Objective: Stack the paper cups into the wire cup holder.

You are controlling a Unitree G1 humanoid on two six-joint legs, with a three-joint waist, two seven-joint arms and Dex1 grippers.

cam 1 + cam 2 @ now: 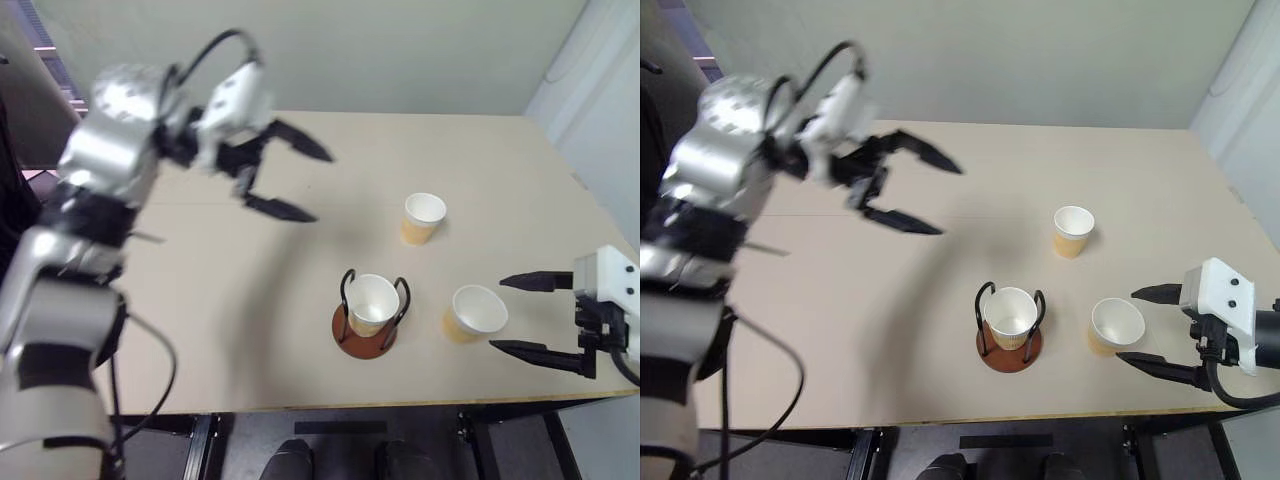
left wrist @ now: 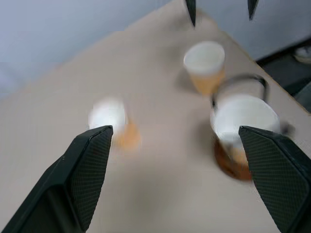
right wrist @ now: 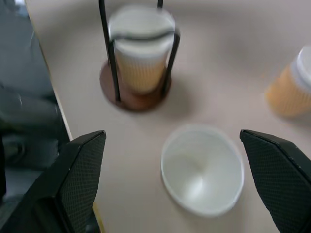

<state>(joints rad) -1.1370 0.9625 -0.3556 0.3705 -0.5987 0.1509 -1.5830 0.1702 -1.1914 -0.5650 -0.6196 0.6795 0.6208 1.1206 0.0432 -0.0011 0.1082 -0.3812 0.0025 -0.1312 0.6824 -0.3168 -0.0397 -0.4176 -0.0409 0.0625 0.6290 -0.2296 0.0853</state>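
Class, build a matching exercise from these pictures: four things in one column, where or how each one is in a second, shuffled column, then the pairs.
1. tan paper cup in the holder
2. tan paper cup nearest the right hand
3. left hand
4. black wire cup holder on a wooden disc

A. raised above the table, open
B. between the wire loops
C. just ahead of the open black fingers
D. near the table's front edge

1-B, 2-C, 3-A, 4-D

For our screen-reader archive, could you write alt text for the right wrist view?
An open right gripper frames an upright paper cup on a beige table. Beyond it a second cup sits in the wire cup holder; a third cup stands apart.
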